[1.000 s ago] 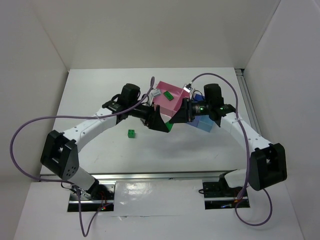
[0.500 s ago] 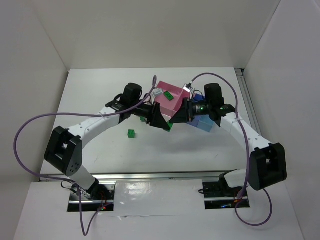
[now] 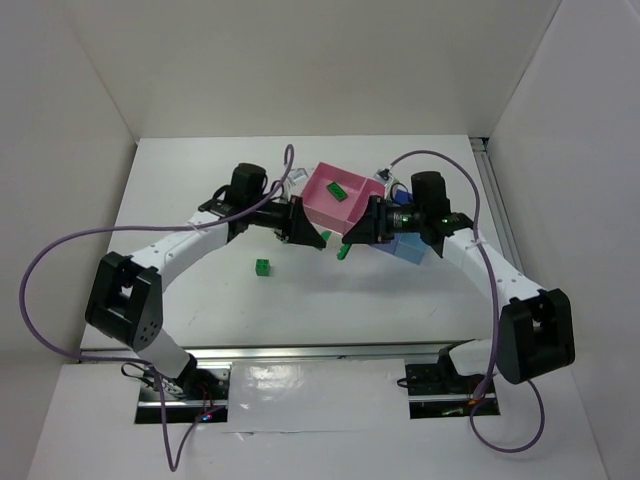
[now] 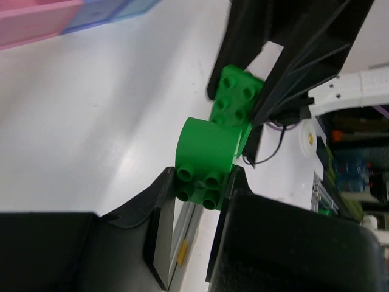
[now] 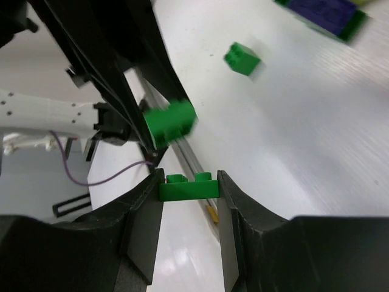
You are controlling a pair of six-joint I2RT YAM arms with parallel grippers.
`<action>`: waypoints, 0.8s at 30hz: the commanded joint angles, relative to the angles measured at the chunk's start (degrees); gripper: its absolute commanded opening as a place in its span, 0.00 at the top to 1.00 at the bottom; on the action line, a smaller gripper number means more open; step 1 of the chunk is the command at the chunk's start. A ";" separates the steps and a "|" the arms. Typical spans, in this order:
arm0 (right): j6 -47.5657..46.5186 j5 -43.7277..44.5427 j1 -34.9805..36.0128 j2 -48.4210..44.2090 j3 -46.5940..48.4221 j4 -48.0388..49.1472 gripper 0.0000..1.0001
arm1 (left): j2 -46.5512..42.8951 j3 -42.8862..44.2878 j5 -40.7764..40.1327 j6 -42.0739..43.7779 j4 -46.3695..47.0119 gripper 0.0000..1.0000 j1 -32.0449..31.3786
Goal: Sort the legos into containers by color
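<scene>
Pinching rounded green lego (image 4: 205, 146) in left gripper (image 4: 200, 184); right gripper (image 5: 189, 180) clamps flat green lego (image 5: 187, 190); both above table (image 3: 180, 180) middle, beside pink container (image 3: 330, 210).

My left arm (image 3: 180, 243) and right arm (image 3: 490, 270) are white links with black joints, each trailed by a purple cable (image 3: 40, 262). My left end effector (image 4: 199, 193) and right end effector (image 5: 188, 185) are black, with broad wedge fingers (image 5: 143, 225).

A robotics lab test cell is shown: a white table (image 3: 190, 195) is enclosed by plain white panels (image 3: 300, 70) (on three sides), and a left arm (image 3: 185, 243) and right arm (image 3: 490, 268) are bolted to a metal rail (image 3: 320, 352).
</scene>
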 commanded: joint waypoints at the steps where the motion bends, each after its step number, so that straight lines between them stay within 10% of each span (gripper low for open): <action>1: 0.72 5.73 -1.22 -2.84 -1.17 -0.54 0.69 | -3.09 -0.82 -0.83 0.50 -1.12 1.00 3.69; 6: 1.95 10.04 -1.22 -3.36 -1.70 -0.97 0.69 | -3.09 -0.82 -4.32 -0.19 -1.83 1.00 4.75; 14: 6.62 43.78 -1.22 -10.04 -0.03 -10.28 0.69 | 4.99 12.61 -29.62 -8.88 -11.04 1.00 3.27; 24: 6.44 46.26 -1.75 -9.87 1.99 -10.29 0.69 | 32.66 47.49 -48.55 -11.62 -29.84 1.00 -0.96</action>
